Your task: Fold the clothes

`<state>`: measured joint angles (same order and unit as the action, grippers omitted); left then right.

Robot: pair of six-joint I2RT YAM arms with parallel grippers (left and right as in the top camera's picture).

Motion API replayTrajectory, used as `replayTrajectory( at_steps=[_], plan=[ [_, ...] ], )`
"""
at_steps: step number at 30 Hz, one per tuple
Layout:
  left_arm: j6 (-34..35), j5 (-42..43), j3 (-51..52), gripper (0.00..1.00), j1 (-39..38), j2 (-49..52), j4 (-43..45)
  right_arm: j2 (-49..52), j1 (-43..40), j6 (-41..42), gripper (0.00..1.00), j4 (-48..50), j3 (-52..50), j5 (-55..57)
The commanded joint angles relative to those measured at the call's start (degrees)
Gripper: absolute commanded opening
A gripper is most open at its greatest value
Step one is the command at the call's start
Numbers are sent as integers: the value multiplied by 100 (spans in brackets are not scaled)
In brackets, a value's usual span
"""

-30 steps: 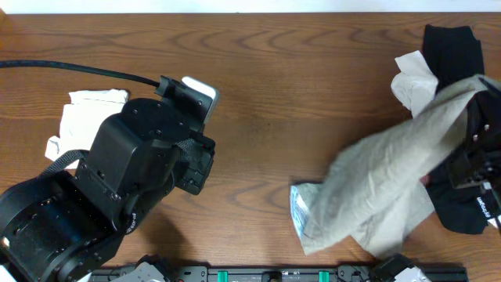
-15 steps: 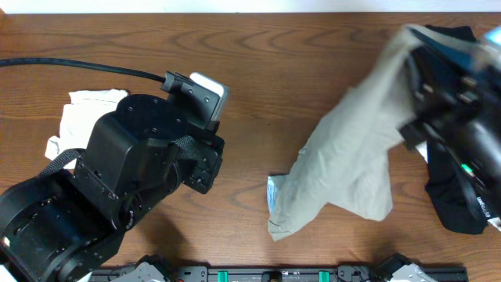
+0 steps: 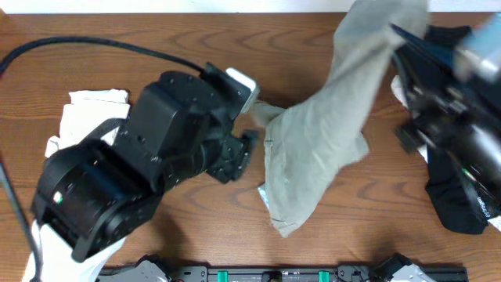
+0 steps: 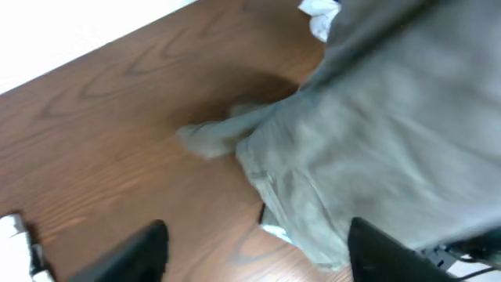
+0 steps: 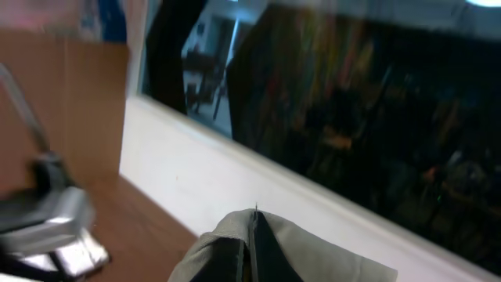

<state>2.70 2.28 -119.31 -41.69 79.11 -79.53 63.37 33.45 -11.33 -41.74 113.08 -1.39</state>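
**In the middle of the frame, the shorts are hanging within reach of the open claw**

In the overhead view the khaki shorts are hanging in a long slant from the upper right of the frame to the lower middle. There their bottom end appears to be hanging above the table. The right claw is pinching their top edge, fingers together on the cloth. The left claw is standing just left of the shorts with its fingers apart and nothing between them. In its own view a narrow tail of cloth is hanging ahead at mid-frame.

To do this step well, the left claw is probably best aiming for a hem or corner rather than the bunched middle, so both arms can spread the garment flat. The white garment is lying at the left edge, the black garment at the right.
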Motion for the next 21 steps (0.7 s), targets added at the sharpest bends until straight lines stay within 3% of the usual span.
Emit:
replayTrajectory(
  at_steps=[1, 8, 13, 21],
  plan=[
    [-111, 608, 63, 80, 111, 175, 57, -317, -83, -98, 1, 87, 94, 15],
    [-997, 1921, 63, 81, 258, 577, -17, -433, -83, -98, 1, -151, 92, 439],
    [-2262, 2640, 63, 82, 258, 730, -737, -382, -83, -90, 1, -254, 92, 981],
    [-3110, 3526, 63, 81, 256, 732, -1475, -136, -83, 15, 1, -455, 92, 1827]
  ],
)
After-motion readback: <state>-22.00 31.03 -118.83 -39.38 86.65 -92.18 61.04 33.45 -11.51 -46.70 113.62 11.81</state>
